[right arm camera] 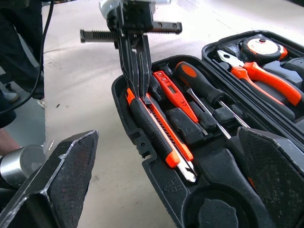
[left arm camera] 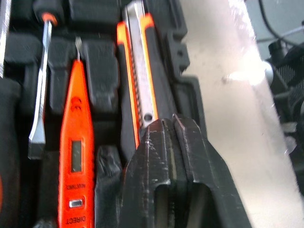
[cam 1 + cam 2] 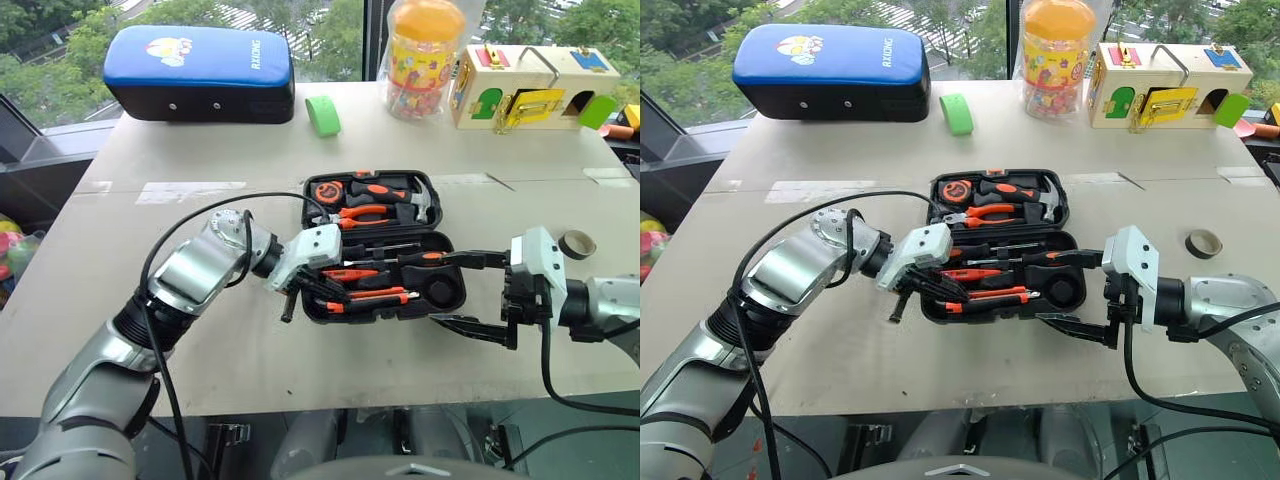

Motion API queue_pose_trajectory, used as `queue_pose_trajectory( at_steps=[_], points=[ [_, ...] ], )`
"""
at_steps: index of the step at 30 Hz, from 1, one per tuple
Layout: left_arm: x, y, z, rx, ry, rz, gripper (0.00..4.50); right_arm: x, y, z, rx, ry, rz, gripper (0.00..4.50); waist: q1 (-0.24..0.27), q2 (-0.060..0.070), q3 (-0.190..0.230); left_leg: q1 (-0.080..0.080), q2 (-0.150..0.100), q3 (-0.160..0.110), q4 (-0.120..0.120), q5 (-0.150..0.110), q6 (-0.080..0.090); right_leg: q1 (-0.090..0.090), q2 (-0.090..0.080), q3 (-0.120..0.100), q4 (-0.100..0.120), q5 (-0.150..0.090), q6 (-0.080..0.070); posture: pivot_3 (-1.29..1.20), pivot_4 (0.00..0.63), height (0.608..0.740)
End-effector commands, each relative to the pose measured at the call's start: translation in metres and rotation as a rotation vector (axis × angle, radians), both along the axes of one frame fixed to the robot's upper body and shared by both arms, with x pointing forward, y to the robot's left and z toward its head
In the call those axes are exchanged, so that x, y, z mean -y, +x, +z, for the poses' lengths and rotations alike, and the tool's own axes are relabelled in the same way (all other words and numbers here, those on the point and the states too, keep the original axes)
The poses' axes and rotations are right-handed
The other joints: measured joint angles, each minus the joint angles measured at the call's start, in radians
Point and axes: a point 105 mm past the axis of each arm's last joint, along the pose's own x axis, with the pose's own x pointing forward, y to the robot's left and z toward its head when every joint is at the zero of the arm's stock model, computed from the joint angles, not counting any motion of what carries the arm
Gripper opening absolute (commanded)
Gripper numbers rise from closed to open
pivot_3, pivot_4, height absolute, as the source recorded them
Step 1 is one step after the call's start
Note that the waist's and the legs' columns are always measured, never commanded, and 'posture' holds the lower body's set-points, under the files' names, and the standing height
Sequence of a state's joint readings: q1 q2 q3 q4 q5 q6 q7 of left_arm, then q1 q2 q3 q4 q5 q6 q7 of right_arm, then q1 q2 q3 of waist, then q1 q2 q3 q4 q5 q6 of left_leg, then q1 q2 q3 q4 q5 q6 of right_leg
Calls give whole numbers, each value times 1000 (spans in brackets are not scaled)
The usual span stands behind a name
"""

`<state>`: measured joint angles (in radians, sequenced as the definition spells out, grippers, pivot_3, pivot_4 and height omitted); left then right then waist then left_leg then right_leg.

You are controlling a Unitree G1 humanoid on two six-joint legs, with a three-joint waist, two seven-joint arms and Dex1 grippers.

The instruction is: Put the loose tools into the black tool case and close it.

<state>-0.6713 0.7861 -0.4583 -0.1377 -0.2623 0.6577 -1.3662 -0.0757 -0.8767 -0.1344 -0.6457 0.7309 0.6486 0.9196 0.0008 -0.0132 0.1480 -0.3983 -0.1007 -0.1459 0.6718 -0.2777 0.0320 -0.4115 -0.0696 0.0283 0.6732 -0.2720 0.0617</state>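
Item: utility knife, lying in the front recess of the black tool case on the table. You are handling something rigid, light, with a slick metal blade rail; take the ribbed black handle. Left gripper is pressing on it, fingers together; right gripper is standing wide apart.

Left gripper angles downward with fingers pressed together; right gripper has fingers spread wide.
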Motion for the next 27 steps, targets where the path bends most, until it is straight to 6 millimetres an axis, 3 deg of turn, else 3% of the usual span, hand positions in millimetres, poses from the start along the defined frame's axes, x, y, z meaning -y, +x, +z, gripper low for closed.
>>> queue_pose_trajectory(
  at_steps=[1, 10, 20, 23, 27],
  points=[
    [-1, 0, -10, 31, 41, -22, 40, -1, -1, 7, 43, 5, 10, 4500, 1, 0, 0, 0, 0, 0, 0, 0, 0, 0, 0, 0, 0, 0, 0, 0, 150, 735],
    [-12, -9, -51, 70, 174, -94, 40, 4, -3, 4, 27, -5, -9, 4500, 10, 2, -6, 2, 0, 1, 0, 0, 0, 1, 0, 0, 0, 0, 0, 0, 150, 735],
    [-12, -18, -60, 76, 193, -171, 40, 9, -2, -1, 19, -12, -28, 4500, 10, 5, -19, 4, 0, 2, -1, 0, 0, 2, 0, 1, 0, 0, 0, 0, 150, 735],
    [-7, -20, -54, 53, 150, -175, 40, 10, -1, -1, 18, -14, -30, 4500, 10, 5, -21, 4, 0, 2, -1, 0, 0, 2, 0, 1, 0, 0, 0, 0, 150, 735],
    [1, -10, -27, 24, 50, -129, 40, 10, -1, -2, 19, -16, -29, 4500, 10, 5, -21, 4, 0, 2, -1, 0, 0, 2, 0, 0, 0, 0, 0, 0, 150, 735]
  ],
)
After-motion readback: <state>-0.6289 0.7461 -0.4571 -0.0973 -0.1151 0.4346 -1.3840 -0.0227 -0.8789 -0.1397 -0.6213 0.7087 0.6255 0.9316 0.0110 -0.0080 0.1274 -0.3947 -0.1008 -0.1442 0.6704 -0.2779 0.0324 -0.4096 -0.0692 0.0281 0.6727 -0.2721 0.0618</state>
